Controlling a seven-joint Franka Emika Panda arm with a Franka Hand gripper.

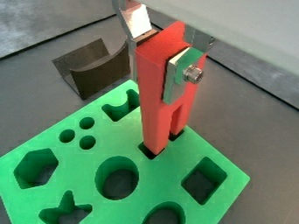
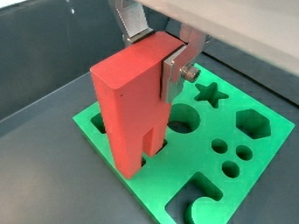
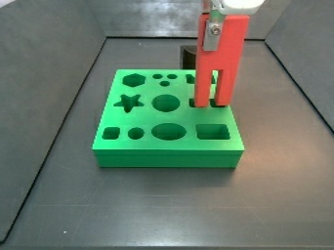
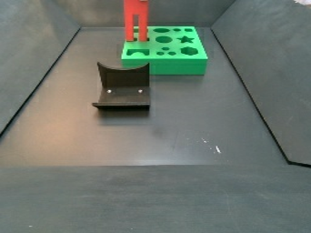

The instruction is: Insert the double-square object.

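Observation:
The double-square object [image 1: 162, 92] is a long red bar with two legs and a gap between them. It hangs upright with its lower end just above the flat green block [image 1: 70, 188]. My gripper [image 1: 159, 54] is shut on the bar's upper end, silver fingers [image 1: 181, 74] on two opposite sides. The bar also shows in a wrist view [image 2: 131, 96], held by the gripper [image 2: 149, 61] over the green block [image 2: 263, 157]. In both side views the bar [image 3: 218, 61] [image 4: 135, 20] hangs just above the green block [image 3: 170, 146] [image 4: 170, 62], the gripper [image 3: 217, 29] at its top.
A dark grey block with a curved notch [image 4: 123, 88] lies on the dark floor near the green block; it shows in a wrist view [image 1: 91, 67] and partly behind the bar [image 3: 189, 54]. Dark walls enclose the floor [image 4: 158, 173].

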